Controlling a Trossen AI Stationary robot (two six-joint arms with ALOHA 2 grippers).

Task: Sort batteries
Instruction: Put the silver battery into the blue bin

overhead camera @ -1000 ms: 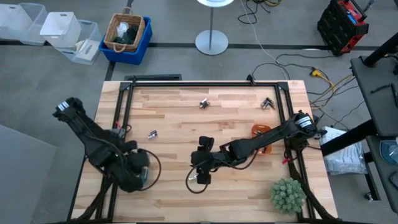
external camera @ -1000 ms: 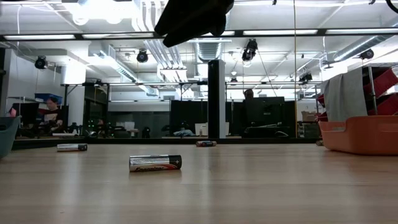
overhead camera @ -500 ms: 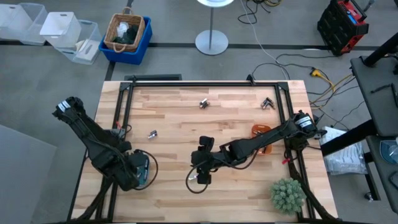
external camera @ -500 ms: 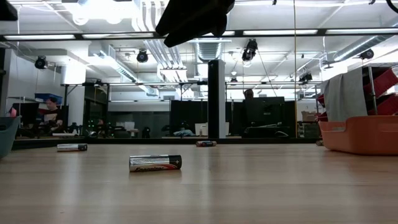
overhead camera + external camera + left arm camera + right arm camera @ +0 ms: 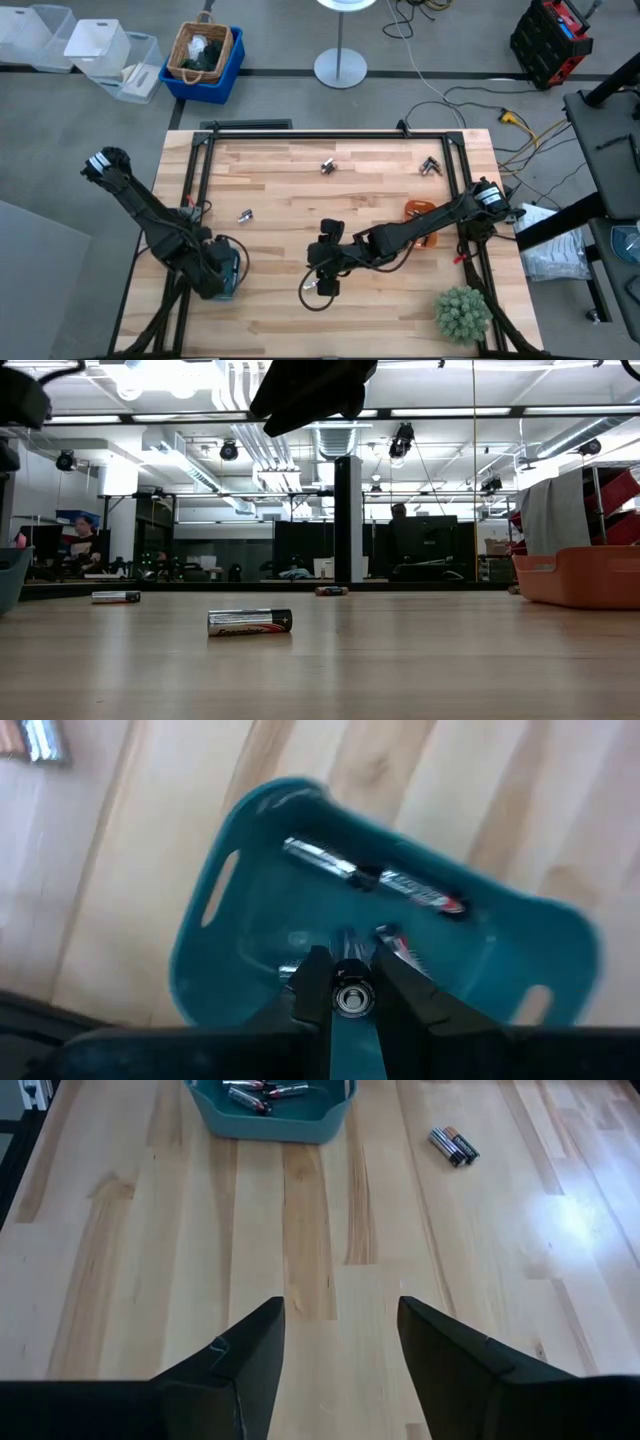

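Observation:
My left gripper (image 5: 222,275) hangs over the teal tray (image 5: 234,268) at the table's near left and is shut on a battery (image 5: 352,998). Several more batteries (image 5: 372,880) lie inside the tray (image 5: 250,910). My right gripper (image 5: 316,260) waits open over bare wood near the table's middle, pointing toward the tray (image 5: 270,1110). Loose batteries lie on their sides on the table: a pair (image 5: 245,215) left of centre, one (image 5: 327,166) at the far middle and a pair at the far right. In the low view a battery (image 5: 249,622) lies in front. My left gripper pinches the battery between its two fingers (image 5: 314,988), coming from above and pointing down into the tray. The battery lies along the fingers, and its near end (image 5: 352,1000) shows end-on between them. Whether its far end touches the tray floor cannot be seen.
An orange tray (image 5: 420,212) stands at the right, partly under my right arm, and shows in the low view (image 5: 580,575). A green plant (image 5: 462,312) sits at the near right corner. A black frame (image 5: 330,135) runs along the table's far and side edges.
My left arm has swung over the teal tray: its elbow has gone out toward the table's left, and more of the tray shows beside the gripper.

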